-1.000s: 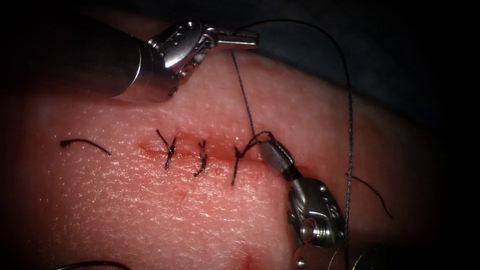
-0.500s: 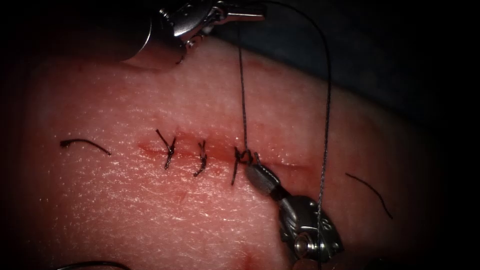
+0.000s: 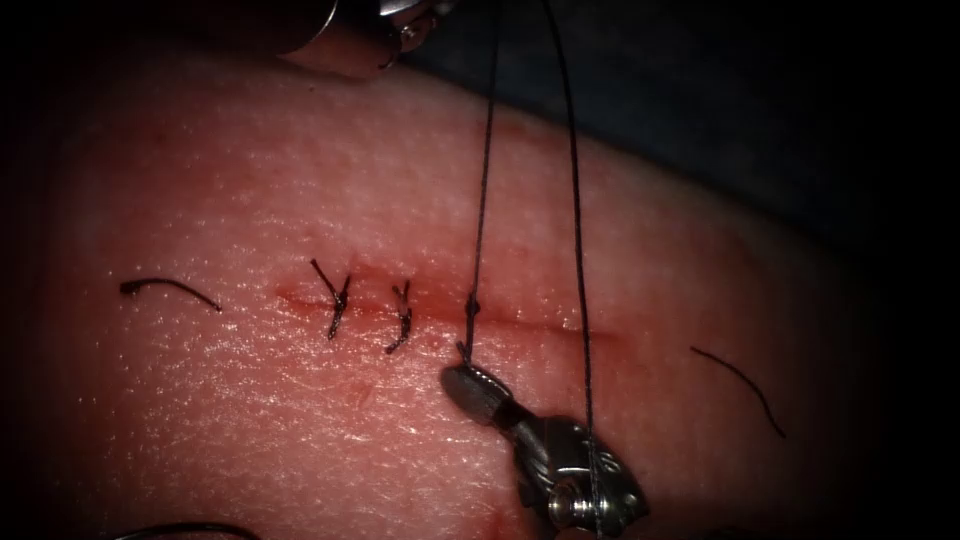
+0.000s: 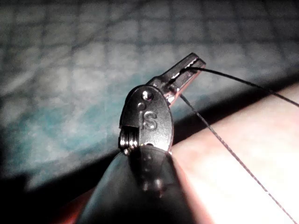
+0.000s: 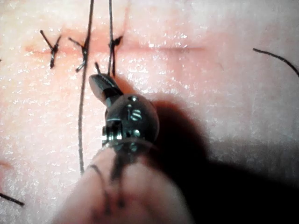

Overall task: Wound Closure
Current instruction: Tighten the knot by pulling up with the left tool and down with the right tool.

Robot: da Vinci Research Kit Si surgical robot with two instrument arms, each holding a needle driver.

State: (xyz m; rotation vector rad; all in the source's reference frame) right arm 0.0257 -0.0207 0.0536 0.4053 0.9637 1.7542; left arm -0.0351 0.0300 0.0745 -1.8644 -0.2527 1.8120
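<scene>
The tissue (image 3: 250, 420) carries a horizontal cut (image 3: 540, 325). A fresh knot (image 3: 470, 303) sits on the cut, to the right of two tied stitches (image 3: 338, 300). A taut thread (image 3: 483, 180) rises from the knot to my left tool, whose wrist (image 3: 405, 18) shows at the upper edge. Its jaws (image 4: 189, 65) are shut on the thread (image 4: 224, 140). My right tool (image 3: 462, 380) lies just below the cut, shut on the short thread end (image 3: 463, 348). Its jaws (image 5: 99, 84) sit close under the knot (image 5: 113, 44). A second strand (image 3: 578, 250) crosses the right tool's wrist. Neither tool holds the needle.
Two cut pieces of thread lie on the tissue, one at the left (image 3: 170, 290) and one at the right (image 3: 740, 385). A thin dark curve (image 3: 180, 527) lies at the lower left edge. Red fluid stains the cut line. Dark cloth (image 3: 750, 90) lies behind the tissue.
The left tool rose toward the upper edge, drawing its thread straight. The right tool pulled down and left across the cut with the short end. The open loop closed into a small knot.
</scene>
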